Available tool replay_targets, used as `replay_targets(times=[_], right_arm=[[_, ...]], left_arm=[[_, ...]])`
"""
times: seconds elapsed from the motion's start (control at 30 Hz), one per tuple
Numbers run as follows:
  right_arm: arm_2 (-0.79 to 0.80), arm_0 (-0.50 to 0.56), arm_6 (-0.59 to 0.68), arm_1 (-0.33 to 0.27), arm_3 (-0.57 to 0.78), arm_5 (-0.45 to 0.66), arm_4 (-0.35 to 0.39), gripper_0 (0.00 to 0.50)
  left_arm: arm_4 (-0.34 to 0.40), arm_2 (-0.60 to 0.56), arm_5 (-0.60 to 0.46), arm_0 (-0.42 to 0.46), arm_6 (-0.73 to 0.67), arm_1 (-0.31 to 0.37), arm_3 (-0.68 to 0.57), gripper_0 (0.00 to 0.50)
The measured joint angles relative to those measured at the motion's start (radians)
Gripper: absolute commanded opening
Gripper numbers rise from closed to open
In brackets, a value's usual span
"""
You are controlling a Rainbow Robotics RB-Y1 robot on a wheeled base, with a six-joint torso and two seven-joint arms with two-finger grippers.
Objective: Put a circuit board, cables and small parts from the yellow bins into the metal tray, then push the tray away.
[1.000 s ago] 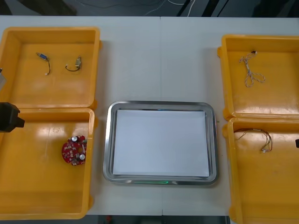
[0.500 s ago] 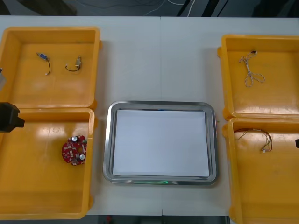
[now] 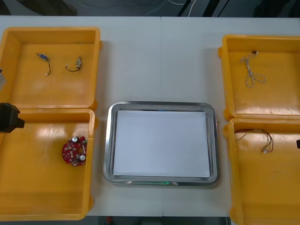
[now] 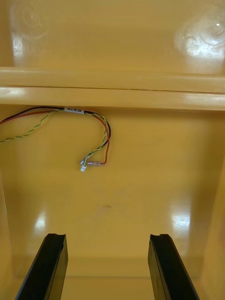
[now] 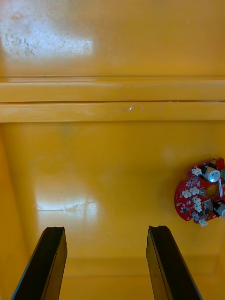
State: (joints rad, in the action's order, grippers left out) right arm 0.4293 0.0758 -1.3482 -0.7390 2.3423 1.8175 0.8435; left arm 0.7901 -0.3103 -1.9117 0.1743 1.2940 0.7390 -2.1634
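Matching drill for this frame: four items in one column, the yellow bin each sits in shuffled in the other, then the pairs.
Things
1. circuit board
2. red and yellow cable
3. twisted cable
4. small metal parts

Places
A. far right bin
B. near left bin
C. far left bin
D. near right bin

Pairs: 1-B, 2-D, 3-A, 4-C
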Motion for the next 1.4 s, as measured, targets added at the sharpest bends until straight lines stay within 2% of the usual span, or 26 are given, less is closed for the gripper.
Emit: replay_targets(times=[1.4], right_arm=[[0.000, 0.000, 0.000, 0.000, 0.000, 0.000, 0.000, 0.500]], left_arm=[[0.000, 0.000, 0.000, 0.000, 0.000, 0.000, 0.000, 0.500]])
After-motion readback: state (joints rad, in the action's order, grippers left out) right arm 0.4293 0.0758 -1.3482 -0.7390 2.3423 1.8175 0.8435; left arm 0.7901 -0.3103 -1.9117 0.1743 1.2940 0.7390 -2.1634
